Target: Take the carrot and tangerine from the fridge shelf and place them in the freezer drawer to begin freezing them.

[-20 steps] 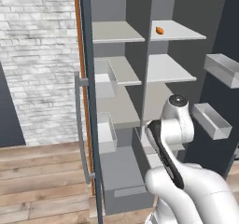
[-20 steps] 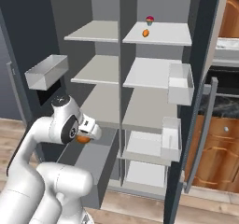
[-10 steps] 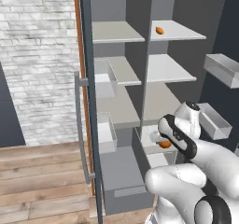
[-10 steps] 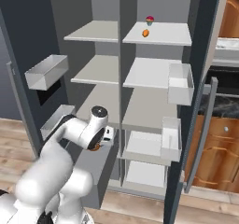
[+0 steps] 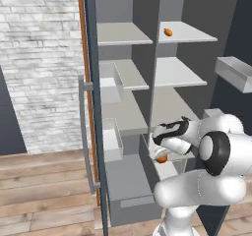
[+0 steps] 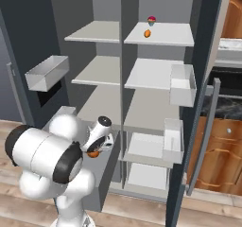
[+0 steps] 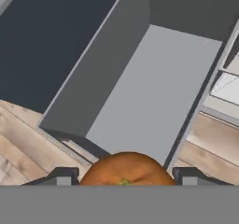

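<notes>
1. Tangerine (image 7: 125,170) sits clamped between the two dark finger tips of the gripper (image 7: 123,177), which press on its left and right sides; the jaws stand fairly wide because the fruit fills the gap.
2. From the base cameras the same orange ball shows under the hand, at the gripper (image 5: 165,154) in the left base view and at the gripper (image 6: 97,148) in the right base view, held low in front of the open fridge.
3. Below and ahead of the held fruit, the hand view looks down into the freezer drawer (image 7: 154,85), pulled out, its grey floor bare. The fruit hangs near the drawer's front edge rather than over the middle of its floor.
4. Step in hand, as I judge it: carrying the tangerine to the drawer. The next move calls for shifting the hand forward over the drawer floor, lowering it, then parting the jaws so the ball drops in and does not roll out over the front.
5. Farther out, the carrot (image 5: 168,32) lies on the top fridge shelf (image 5: 194,33) on the right-hand column, well apart from the hand. It is seen again as carrot (image 6: 147,33) on fridge shelf (image 6: 172,34); it has yet to be fetched.
</notes>
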Available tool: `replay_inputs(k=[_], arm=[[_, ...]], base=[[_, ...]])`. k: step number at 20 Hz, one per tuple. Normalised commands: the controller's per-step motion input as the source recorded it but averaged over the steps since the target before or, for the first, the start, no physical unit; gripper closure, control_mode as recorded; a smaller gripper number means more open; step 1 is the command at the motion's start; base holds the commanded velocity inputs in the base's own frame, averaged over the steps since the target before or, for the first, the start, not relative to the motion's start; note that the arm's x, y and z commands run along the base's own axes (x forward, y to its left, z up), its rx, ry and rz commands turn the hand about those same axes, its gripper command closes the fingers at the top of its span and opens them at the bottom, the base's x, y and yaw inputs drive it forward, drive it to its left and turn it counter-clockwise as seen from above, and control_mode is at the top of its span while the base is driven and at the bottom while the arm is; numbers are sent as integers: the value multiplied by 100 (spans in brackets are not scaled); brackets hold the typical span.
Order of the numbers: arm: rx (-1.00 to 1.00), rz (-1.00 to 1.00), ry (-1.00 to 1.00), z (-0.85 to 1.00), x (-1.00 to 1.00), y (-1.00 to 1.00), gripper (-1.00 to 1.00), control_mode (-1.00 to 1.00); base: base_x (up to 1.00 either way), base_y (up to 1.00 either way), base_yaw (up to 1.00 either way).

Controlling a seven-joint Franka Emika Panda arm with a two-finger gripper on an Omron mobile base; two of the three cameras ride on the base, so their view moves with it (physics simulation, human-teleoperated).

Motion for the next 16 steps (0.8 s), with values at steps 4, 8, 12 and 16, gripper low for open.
replay_inputs(k=[4,8,12,16], arm=[[0,17,0,-77,36,25,100,-100],[0,19,0,-74,27,15,100,-100],[1,21,-1,-35,39,-6,100,-100],[0,19,0,-36,48,0,100,-100]], base=[[0,0,0],[0,0,0],[0,0,0],[0,0,0]])
